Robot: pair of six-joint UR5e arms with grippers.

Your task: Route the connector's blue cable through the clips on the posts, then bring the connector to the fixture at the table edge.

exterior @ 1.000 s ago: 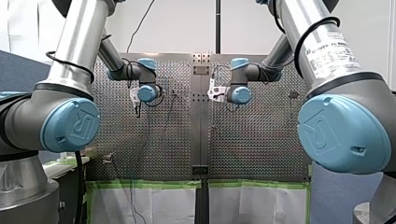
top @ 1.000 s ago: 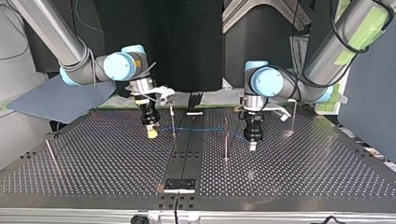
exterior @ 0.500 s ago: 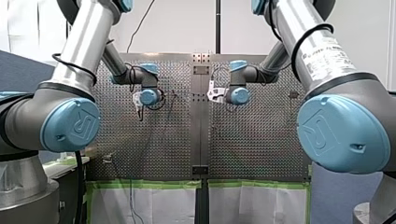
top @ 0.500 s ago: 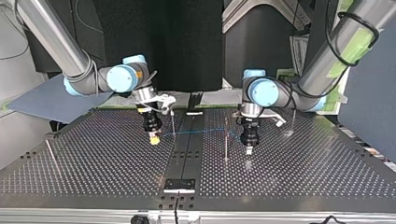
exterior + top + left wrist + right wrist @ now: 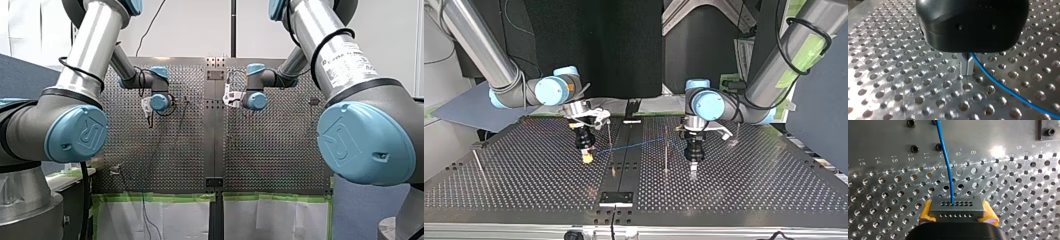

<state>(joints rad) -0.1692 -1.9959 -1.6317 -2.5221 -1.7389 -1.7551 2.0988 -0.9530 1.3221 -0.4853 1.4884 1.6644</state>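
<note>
- Front view: my left arm (image 5: 82,75) is seen entering at the left of the frame and my right arm (image 5: 340,65) at the right. Both wrists are held over the upper middle of the perforated table (image 5: 280,150).
- Top view: the right gripper (image 5: 587,157), left of centre, and the left gripper (image 5: 694,167), right of centre, are joined by the blue cable (image 5: 639,144). The cable is stretched across one upright post (image 5: 666,150); whether it sits in its clip cannot be told. The fixture (image 5: 616,198) is set at the lower middle edge.
- Left wrist view: the metal fingers (image 5: 965,67) are clenched on the blue cable, which is led away over the table beside them.
- Right wrist view: the connector (image 5: 955,207) is grasped between the yellow pads (image 5: 926,211), and the blue cable is led from its face straight ahead.
</note>
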